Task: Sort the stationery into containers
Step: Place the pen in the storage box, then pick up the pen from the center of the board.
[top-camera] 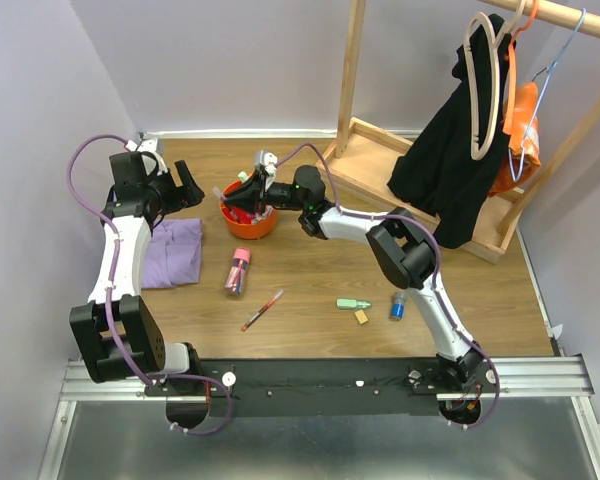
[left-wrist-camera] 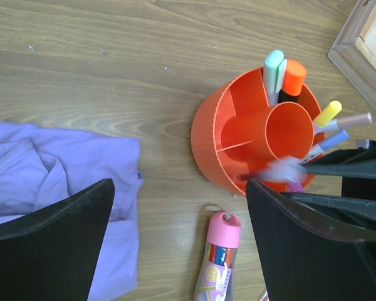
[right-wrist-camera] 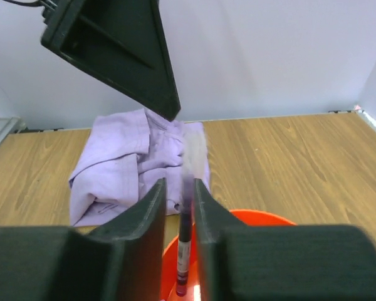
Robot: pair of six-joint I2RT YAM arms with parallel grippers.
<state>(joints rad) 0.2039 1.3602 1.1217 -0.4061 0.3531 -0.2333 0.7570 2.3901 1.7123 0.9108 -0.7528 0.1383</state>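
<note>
- I am keeping the left claw [top-camera: 188,188] spread wide and holding nothing. The purple cloth [top-camera: 175,252] is lying under its left finger.
- The pink-capped tube [left-wrist-camera: 219,254] is lying flat below that claw's gap, with its cap pointing at the orange tub [left-wrist-camera: 207,144] and bare wood around it.
- The right claw [right-wrist-camera: 180,194] is hanging over the tub, jaws narrow around a dark pen [right-wrist-camera: 185,238]. The pen is standing upright, tip down inside the tub, and I cannot tell whether the claw is gripping it.
- The wooden rack base [top-camera: 380,165] is sitting near that claw's right.

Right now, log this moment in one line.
left tool: open, empty | right tool: parted around dark pen, tip in orange tub | on table: pink-capped tube, red pen, green highlighter, eraser, blue cylinder
</note>
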